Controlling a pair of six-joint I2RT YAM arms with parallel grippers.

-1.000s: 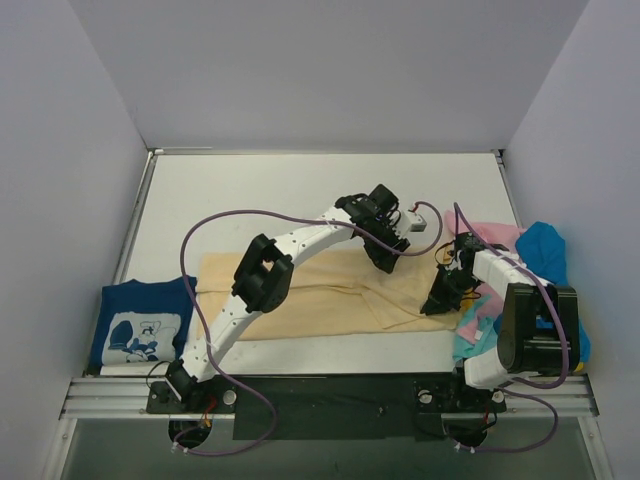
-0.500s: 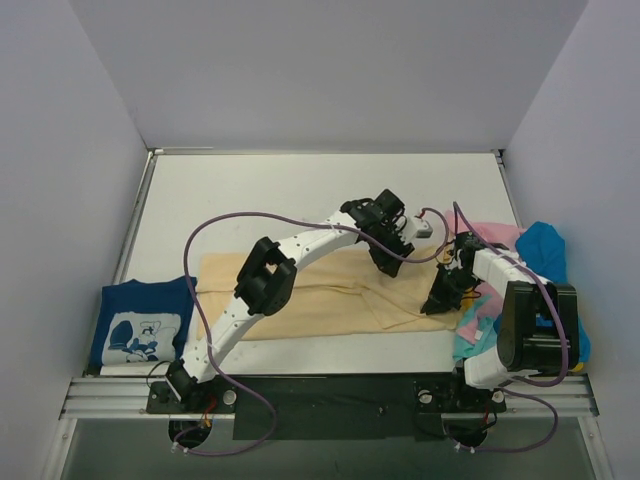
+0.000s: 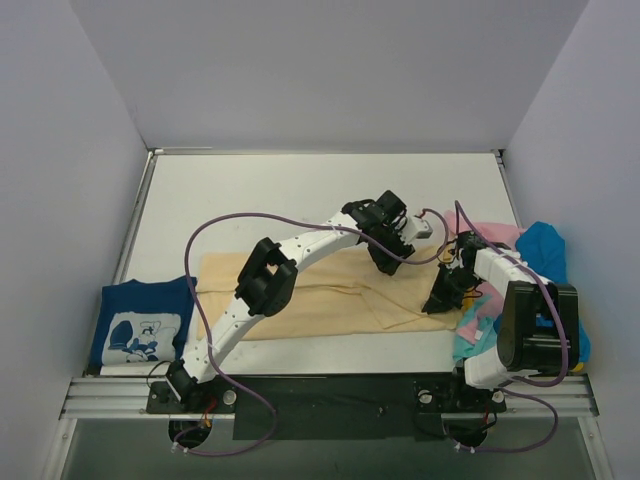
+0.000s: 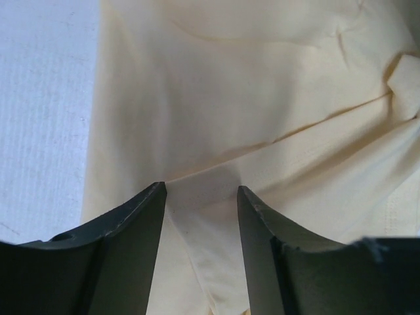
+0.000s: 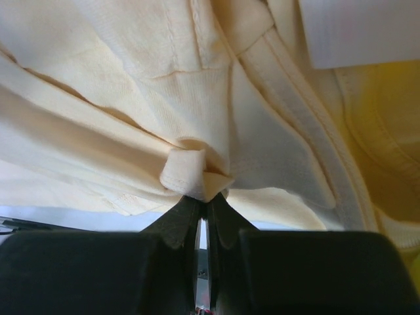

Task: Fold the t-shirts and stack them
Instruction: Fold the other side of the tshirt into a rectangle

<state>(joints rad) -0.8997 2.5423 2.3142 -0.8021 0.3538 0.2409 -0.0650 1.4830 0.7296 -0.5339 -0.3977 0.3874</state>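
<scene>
Over tan tee [image 4: 262, 98], left fingers [image 4: 125, 226] (down, apart)

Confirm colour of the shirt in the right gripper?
Plain pale tan t-shirt, no print; shows best in right wrist view.

The tan t-shirt [image 3: 320, 295] lies spread near the worktop's [image 3: 300, 190] near edge, with the left tool [image 3: 385, 266] and right tool [image 3: 436, 303] at its right end. The folded navy printed t-shirt [image 3: 140, 325] occupies the near left corner. A heap of t-shirts [image 3: 545, 255] sits at the right edge.

White table [image 3: 300, 190] carries tan tee [image 3: 320, 300], navy tee [image 3: 140, 320], coloured heap [image 3: 545, 250].
</scene>
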